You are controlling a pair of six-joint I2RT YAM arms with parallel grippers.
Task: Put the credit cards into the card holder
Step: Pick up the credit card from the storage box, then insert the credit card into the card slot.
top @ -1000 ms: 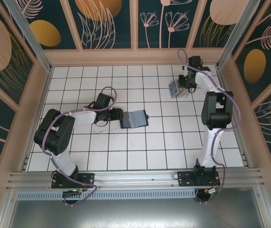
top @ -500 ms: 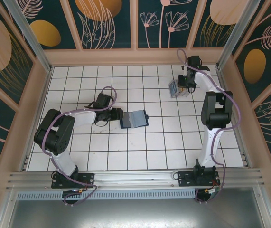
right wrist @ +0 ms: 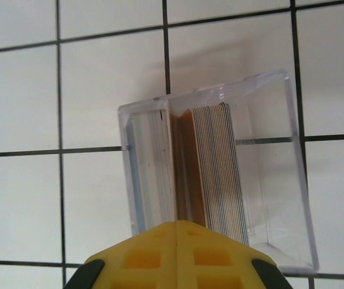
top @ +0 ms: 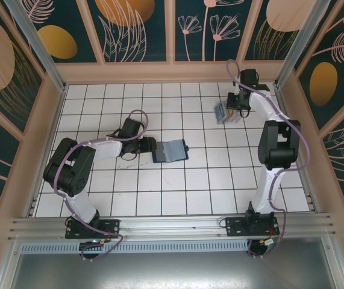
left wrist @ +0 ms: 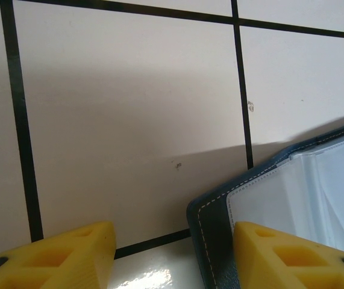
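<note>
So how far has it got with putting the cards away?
Done: the card holder lies open on the table, no card visible in it. In hand: the right pincer is shut at the credit cards standing in a clear box; whether it grips one is unclear. The left pincer sits open at the holder's edge. Left: moving the cards over.

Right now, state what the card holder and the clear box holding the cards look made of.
Card holder: seemingly leather or faux leather, matte navy, pale stitched edge, glossy clear plastic sleeves inside. Clear box: rigid transparent plastic, probably acrylic; tiles show through its walls.
</note>
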